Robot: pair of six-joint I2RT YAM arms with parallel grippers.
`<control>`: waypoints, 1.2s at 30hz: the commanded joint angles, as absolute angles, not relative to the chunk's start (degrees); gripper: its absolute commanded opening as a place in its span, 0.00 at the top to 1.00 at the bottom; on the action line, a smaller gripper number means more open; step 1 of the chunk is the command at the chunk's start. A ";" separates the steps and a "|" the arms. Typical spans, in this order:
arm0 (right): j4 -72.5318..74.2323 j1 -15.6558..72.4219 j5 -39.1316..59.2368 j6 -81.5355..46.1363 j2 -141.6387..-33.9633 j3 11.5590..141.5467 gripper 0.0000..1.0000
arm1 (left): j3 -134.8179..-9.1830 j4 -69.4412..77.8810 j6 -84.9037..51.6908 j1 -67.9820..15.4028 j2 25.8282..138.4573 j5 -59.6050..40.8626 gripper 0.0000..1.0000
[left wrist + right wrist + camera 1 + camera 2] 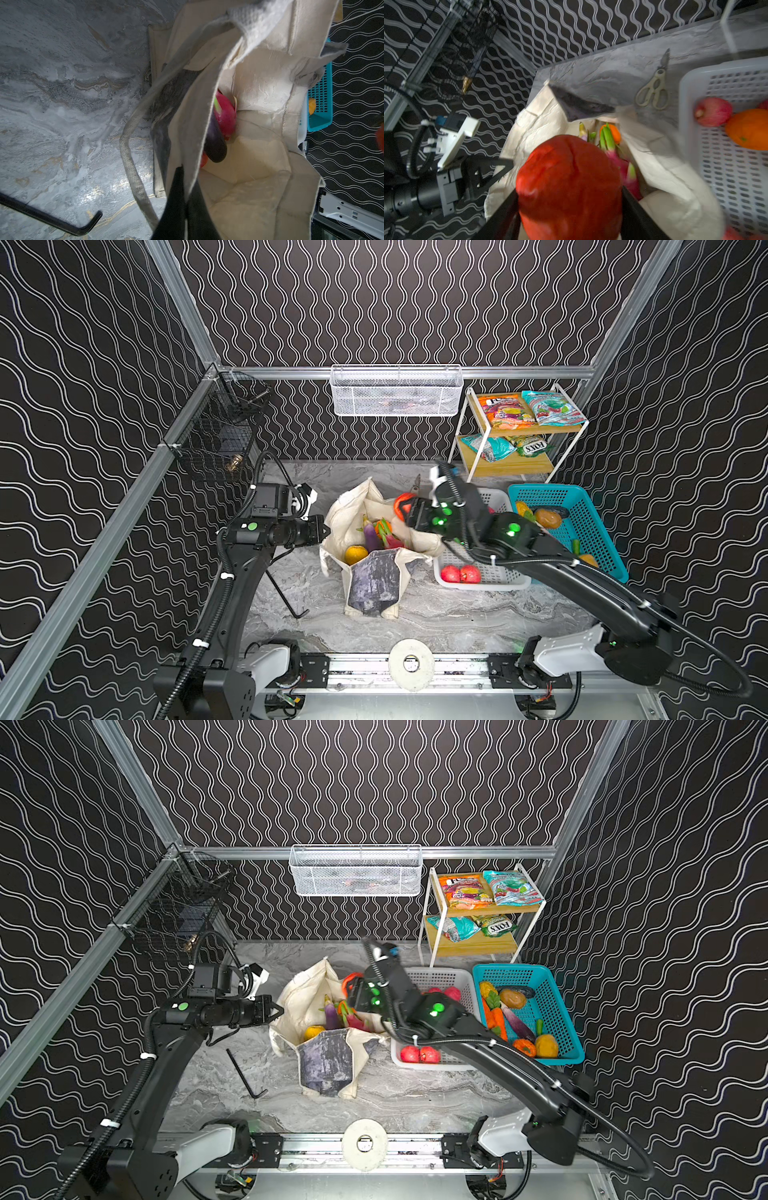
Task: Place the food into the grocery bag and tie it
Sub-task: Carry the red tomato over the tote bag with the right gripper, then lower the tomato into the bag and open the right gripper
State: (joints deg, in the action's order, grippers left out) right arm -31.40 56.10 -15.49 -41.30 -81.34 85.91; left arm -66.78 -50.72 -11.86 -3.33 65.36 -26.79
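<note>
left end effector (325, 531) pinching bag (349, 510) rim | right end effector (405, 508) gripping red fruit (569, 182), blurred, bottom cut off

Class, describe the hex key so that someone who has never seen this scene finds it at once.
Find the grey marbled table. Left of the cream grocery bag standing on it lies the hex key, flat on the tabletop. It alone is a thin black L-shaped rod.

The right arm (540, 568) covers part of the grocery bag (353, 506) and white basket (498, 577).
</note>
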 commanded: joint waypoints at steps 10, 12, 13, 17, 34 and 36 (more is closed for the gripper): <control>-24.96 59.77 -9.41 -37.83 -91.52 89.21 0.34 | -66.65 -49.88 -11.69 -3.25 64.76 -28.12 1.00; -24.80 59.77 -9.33 -36.90 -92.75 89.17 0.34 | -66.28 -49.58 -11.94 -3.25 64.56 -28.38 1.00; -24.82 59.77 -9.48 -36.43 -93.15 89.12 0.33 | -66.14 -49.36 -12.04 -3.25 64.51 -28.39 1.00; -25.03 59.59 -9.93 -34.52 -94.70 89.21 0.33 | -65.82 -49.19 -12.13 -3.25 64.29 -28.41 1.00; -27.38 55.99 -8.42 -32.70 -99.33 90.61 0.32 | -66.28 -49.75 -12.13 -3.25 63.89 -27.94 1.00; -27.25 55.99 -7.22 -33.02 -100.22 90.38 0.32 | -66.34 -49.65 -12.28 -3.25 64.01 -28.04 1.00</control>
